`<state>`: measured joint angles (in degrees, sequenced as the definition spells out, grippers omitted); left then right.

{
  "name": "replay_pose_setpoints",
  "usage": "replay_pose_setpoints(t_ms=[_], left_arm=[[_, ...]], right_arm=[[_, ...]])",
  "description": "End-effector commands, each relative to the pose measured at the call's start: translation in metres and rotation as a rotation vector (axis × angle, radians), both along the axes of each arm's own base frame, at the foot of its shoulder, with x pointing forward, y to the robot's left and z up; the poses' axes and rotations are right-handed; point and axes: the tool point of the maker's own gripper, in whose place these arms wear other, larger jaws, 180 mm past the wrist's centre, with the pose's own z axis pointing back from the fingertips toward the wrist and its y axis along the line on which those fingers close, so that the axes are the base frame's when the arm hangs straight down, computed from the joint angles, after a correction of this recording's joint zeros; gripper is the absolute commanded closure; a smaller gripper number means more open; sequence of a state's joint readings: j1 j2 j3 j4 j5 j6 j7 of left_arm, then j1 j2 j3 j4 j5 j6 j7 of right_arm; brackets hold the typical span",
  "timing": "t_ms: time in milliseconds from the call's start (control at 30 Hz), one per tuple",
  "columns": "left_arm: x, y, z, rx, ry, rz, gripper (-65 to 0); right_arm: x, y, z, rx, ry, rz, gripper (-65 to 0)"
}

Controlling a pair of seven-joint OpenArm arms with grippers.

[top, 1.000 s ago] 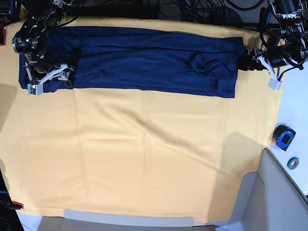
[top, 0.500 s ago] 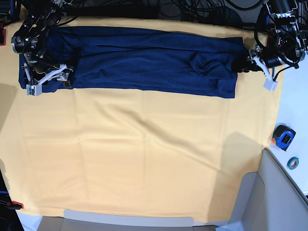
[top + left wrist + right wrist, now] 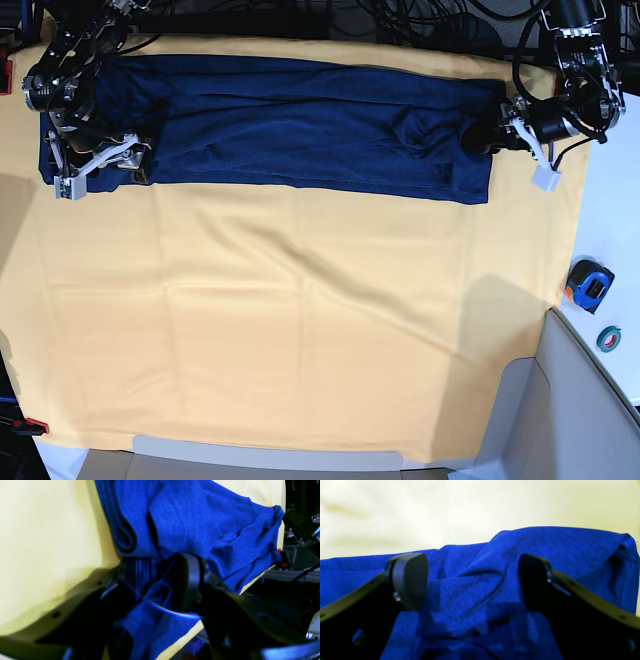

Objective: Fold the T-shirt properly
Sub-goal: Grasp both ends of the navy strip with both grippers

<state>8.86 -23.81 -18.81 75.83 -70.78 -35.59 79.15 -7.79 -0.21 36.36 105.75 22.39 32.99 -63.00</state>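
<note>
Left jaws part open at T-shirt's edge; right jaws spread wide.

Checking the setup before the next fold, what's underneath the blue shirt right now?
The shirt lies flat on a yellow cloth that spreads well past it. Whatever is beneath that cloth is covered.

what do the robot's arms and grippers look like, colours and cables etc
Both arms are black open-frame metal with black cables trailing off the far edge. The left gripper and right gripper each carry a white bracket ending in a small block. Up close, the fingers are black, with rounded pads and small screw holes along them.
</note>
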Motion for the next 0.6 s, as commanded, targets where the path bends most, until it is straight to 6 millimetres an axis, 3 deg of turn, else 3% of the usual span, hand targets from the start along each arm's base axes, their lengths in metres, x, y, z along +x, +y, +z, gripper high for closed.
replay_pose_setpoints(t_ms=[0,200,367,500,567], left_arm=[[0.000,0.004,-0.002,0.035,0.014,-0.020,-25.7],[0.000,-0.006,-0.003,0.011,0.013,-0.016,-22.7],[0.000,-0.010,-0.005,0.001,0.014,-0.014,0.0],[0.001,-0.011,-0.002,0.002,0.001,-0.020,-0.4],[0.008,-0.013,0.009,0.020,-0.044,-0.039,0.0]], right_arm=[[0.007,-0.002,0.013,-0.016,-0.050,0.006,-55.2],[0.007,-0.002,0.013,-0.016,-0.050,0.006,-55.2],[0.007,-0.005,0.013,-0.020,-0.049,0.002,-55.2],[0.006,-0.006,0.013,-0.022,-0.049,0.000,-55.2],[0.008,-0.007,0.015,-0.024,-0.054,-0.002,-55.2]])
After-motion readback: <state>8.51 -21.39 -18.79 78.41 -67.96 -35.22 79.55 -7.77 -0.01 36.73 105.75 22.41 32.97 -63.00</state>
